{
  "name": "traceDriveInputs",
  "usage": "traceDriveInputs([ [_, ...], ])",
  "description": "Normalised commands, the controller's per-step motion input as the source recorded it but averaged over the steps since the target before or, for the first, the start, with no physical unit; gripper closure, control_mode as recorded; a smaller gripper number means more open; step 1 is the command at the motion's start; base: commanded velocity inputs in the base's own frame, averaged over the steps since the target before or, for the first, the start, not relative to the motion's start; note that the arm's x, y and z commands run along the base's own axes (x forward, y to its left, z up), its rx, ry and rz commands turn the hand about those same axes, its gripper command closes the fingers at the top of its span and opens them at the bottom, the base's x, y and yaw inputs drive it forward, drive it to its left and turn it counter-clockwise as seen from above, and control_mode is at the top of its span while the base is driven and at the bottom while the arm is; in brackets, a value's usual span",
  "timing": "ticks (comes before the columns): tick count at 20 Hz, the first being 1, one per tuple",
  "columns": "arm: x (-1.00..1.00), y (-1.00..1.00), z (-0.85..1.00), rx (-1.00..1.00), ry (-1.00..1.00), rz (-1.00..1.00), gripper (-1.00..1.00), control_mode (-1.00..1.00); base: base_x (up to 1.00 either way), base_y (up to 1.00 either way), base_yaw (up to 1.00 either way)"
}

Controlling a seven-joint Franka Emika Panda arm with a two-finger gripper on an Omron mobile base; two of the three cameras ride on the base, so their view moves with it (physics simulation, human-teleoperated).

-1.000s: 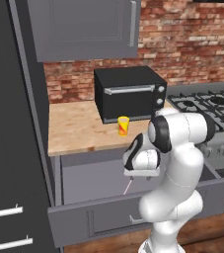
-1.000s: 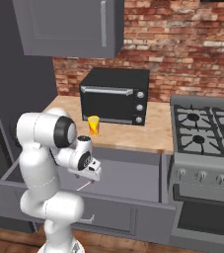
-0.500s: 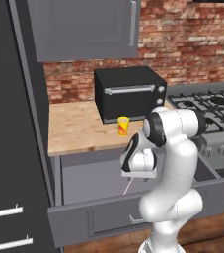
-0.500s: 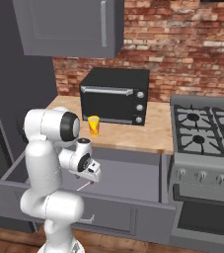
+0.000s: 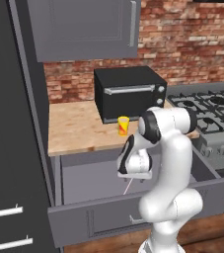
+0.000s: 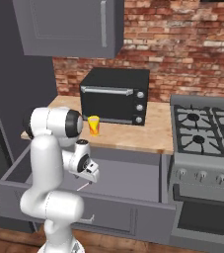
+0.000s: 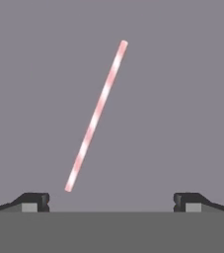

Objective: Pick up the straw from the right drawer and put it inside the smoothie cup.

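The straw [image 7: 97, 114], thin and pale pink-white, lies slanted on the grey floor of the open right drawer [image 5: 98, 217]. My gripper [image 7: 111, 202] hangs over it, open, with its fingertips [image 7: 34, 200] far apart and the straw's near end just inside the left one. In the left base view the gripper [image 5: 131, 174] points down into the drawer, the straw [image 5: 128, 187] showing just below it. The yellow smoothie cup [image 5: 123, 125] stands upright on the wooden counter, in front of the oven and behind the hand.
A black toaster oven [image 5: 130, 91] sits at the back of the counter, close behind the cup. A gas stove [image 6: 207, 128] stands to the right. The pulled-out drawer front [image 6: 128, 212] juts toward the base. A grey wall cabinet [image 5: 84, 27] hangs overhead.
The hand has sunk a little lower toward the drawer, and the arm's elbow has swung slightly. The cup and the oven have not moved.
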Motion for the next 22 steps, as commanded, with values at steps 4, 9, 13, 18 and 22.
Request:
traceDriveInputs([
  [4, 0.18, 0.0, -0.24, 0.0, 0.0, -0.02, -1.0, -1.0, 0.0, 0.0, 0.0],
  [9, 0.21, 0.0, -0.24, 0.0, 0.0, -0.01, -1.0, -1.0, 0.0, 0.0, 0.0],
  [13, 0.22, 0.0, -0.22, 0.0, 0.0, -0.01, -1.0, -1.0, 0.0, 0.0, 0.0],
  [18, 0.21, 0.0, -0.21, 0.0, 0.0, -0.01, -1.0, -1.0, 0.0, 0.0, 0.0],
  [22, 0.23, 0.0, -0.24, 0.0, 0.0, -0.01, -1.0, -1.0, 0.0, 0.0, 0.0],
])
